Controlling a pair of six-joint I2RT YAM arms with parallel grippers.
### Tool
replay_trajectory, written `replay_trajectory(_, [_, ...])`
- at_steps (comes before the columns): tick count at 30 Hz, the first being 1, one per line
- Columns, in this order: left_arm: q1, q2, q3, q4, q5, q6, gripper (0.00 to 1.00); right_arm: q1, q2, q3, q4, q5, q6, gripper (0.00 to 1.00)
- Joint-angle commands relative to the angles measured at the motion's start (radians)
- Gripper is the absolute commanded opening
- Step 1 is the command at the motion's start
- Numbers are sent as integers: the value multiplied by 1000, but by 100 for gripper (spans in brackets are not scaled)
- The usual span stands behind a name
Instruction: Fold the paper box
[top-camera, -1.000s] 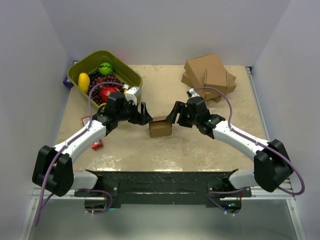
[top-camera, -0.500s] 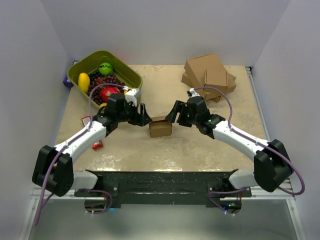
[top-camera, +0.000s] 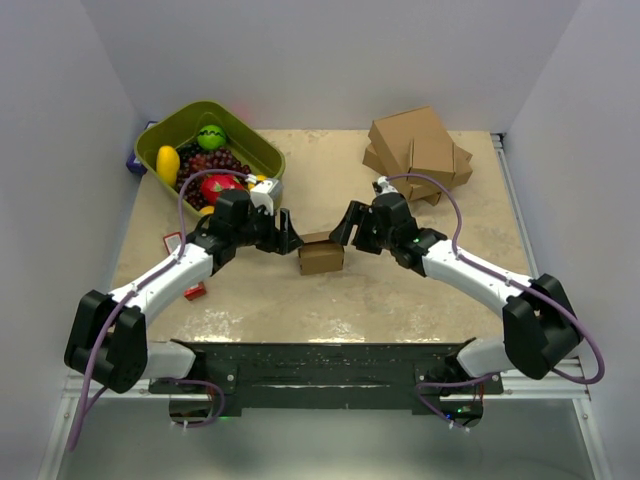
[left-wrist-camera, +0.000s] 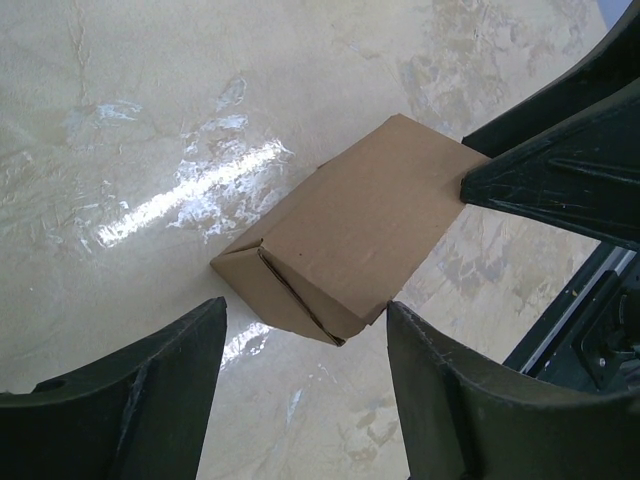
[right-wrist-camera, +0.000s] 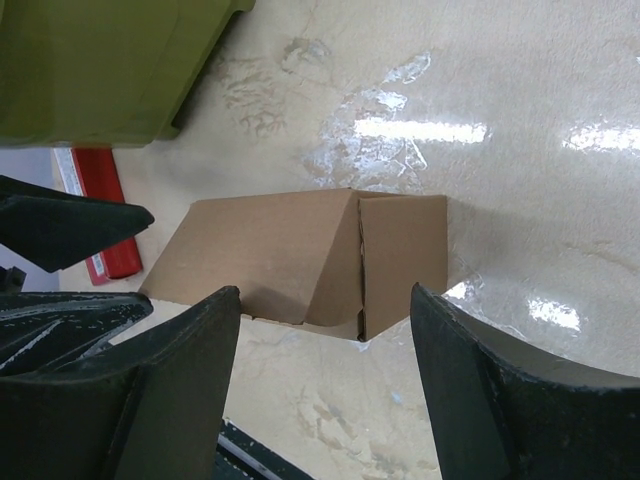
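Observation:
The paper box (top-camera: 320, 254) is a small brown kraft box lying on the beige table at mid-table, between both arms. In the left wrist view the box (left-wrist-camera: 350, 245) lies just beyond my open fingers, its folded end facing them. In the right wrist view the box (right-wrist-camera: 300, 260) lies just past my open fingers, one end flap standing slightly ajar. My left gripper (top-camera: 292, 235) is open and empty just left of the box. My right gripper (top-camera: 342, 229) is open and empty just right of it. Neither gripper holds the box.
A green bin (top-camera: 262, 152) of toy fruit stands at the back left. A cluster of larger brown cartons (top-camera: 418, 150) lies at the back right. A small red item (top-camera: 194, 291) lies at the left beside my left arm. White walls close in both sides.
Both grippers have barely moved. The box has not moved.

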Motion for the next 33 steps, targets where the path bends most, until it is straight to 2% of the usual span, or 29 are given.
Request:
replay_trajectory(1, [8, -8, -4, 38, 17, -7, 69, 3, 9, -16, 26, 14, 7, 70])
replay_trajectory(11, [8, -40, -33, 137, 59, -74, 70, 3, 18, -33, 25, 26, 7, 69])
replay_trajectory(33, [8, 21, -165, 303, -9, -177, 65, 3, 23, -44, 25, 34, 9, 68])
